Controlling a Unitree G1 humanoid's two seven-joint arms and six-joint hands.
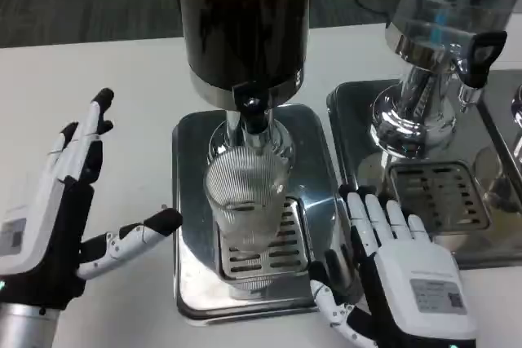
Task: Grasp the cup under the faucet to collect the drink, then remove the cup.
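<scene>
A clear ribbed cup stands upright on the drip grate of the middle dispenser, right below its black faucet. My left hand hovers to the cup's left, fingers spread and pointing away from me, thumb reaching toward the tray; it holds nothing. My right hand lies palm down to the cup's right, near the tray's right edge, fingers apart and empty. Neither hand touches the cup.
The dark dispenser tank rises above the steel tray. A second chrome dispenser with its own tray and grate stands at the right, close behind my right hand. White table lies at the left.
</scene>
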